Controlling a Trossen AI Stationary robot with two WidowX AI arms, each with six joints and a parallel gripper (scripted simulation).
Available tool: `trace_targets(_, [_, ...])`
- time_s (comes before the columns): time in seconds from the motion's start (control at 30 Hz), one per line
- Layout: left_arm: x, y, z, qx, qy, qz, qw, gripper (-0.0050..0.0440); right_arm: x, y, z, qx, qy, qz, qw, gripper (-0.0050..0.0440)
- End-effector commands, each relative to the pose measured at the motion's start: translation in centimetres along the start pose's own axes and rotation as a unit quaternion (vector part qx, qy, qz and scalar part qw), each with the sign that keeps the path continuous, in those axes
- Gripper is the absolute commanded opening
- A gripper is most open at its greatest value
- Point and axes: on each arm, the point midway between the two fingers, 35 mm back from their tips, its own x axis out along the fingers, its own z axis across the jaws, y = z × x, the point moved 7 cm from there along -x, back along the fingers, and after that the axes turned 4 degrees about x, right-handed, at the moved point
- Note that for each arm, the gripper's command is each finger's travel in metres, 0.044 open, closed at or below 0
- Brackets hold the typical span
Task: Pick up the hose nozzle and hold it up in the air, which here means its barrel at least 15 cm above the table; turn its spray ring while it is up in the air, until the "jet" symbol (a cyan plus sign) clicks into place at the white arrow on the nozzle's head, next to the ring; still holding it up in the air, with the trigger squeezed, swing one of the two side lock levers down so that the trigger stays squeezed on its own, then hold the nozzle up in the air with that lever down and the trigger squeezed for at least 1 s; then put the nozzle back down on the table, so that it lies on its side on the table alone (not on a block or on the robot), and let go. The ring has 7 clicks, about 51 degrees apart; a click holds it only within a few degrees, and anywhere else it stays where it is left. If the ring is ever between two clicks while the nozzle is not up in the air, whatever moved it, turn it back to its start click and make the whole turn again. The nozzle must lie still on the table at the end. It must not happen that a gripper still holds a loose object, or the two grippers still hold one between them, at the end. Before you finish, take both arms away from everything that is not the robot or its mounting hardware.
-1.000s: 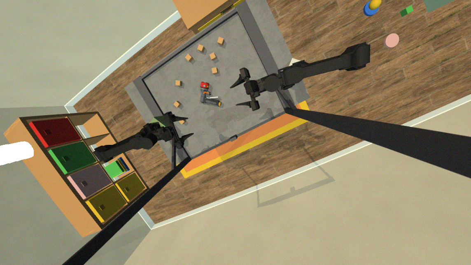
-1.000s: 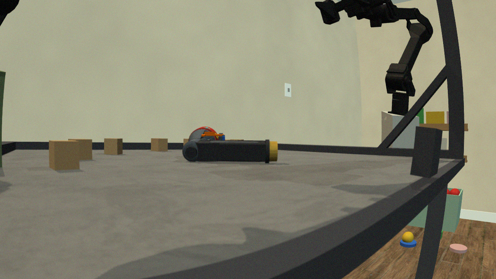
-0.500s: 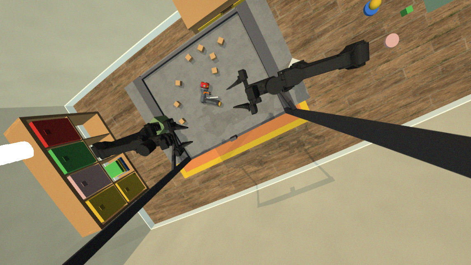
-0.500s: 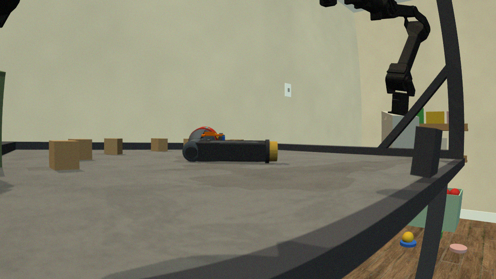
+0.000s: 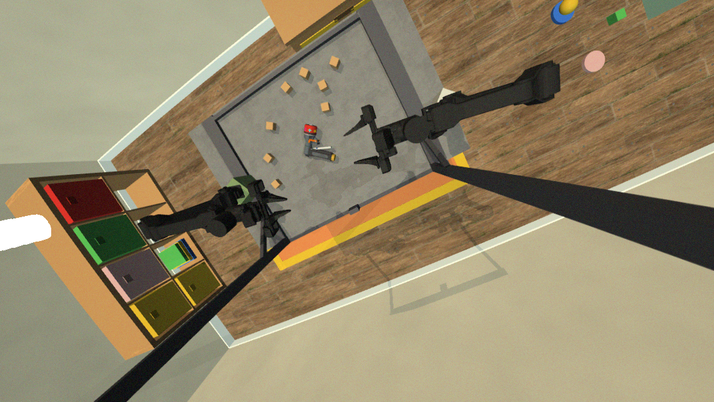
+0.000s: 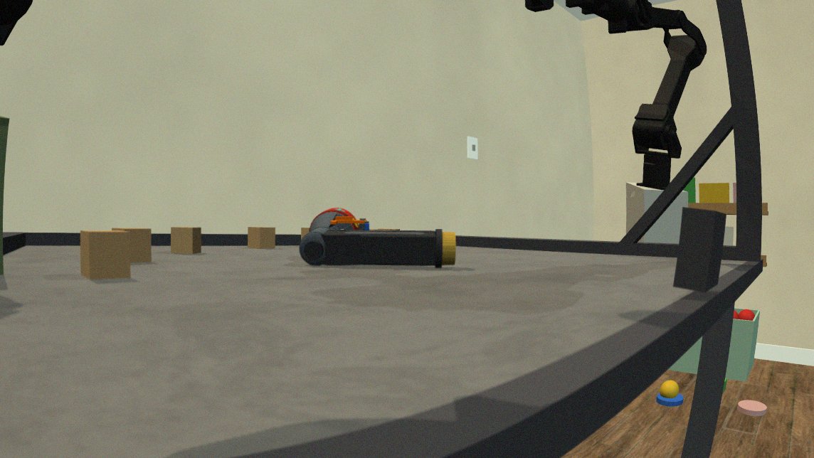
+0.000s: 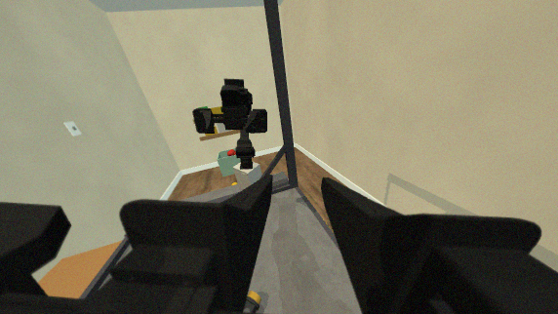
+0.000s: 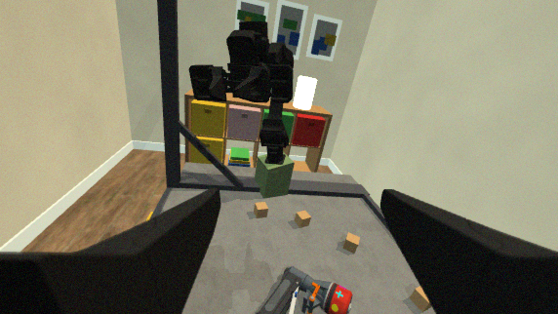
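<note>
The nozzle (image 5: 319, 152) (image 6: 376, 247) (image 8: 283, 291) lies on its side well inside the table's edges (image 5: 227, 143), bare tabletop between it and the raised right gripper (image 5: 354, 148), fingers wide apart, while the left gripper (image 5: 288, 205) (image 7: 297, 181), fingers partly apart, hangs near the table's corner.
</note>
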Motion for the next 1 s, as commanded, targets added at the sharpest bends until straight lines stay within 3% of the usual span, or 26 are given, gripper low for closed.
trace_targets(0.0, [-0.2, -0.9, 0.1, -0.001, 0.001, -0.013, 1.0, 0.0182, -0.2, -0.4, 0.0, 0.001, -0.001, -0.006, 1.0, 0.0407])
trace_targets(0.63, [-0.2, -1.0, 0.1, -0.001, 0.001, -0.014, 1.0, 0.0182, -0.2, -0.3, 0.0, 0.0, -0.001, -0.004, 1.0, 0.0407])
trace_targets(0.97, [-0.2, -1.0, 0.1, -0.001, 0.001, -0.014, 1.0, 0.0182, -0.5, -0.6, -3.8, -0.005, 0.077, -0.01, 0.997, 0.0407])
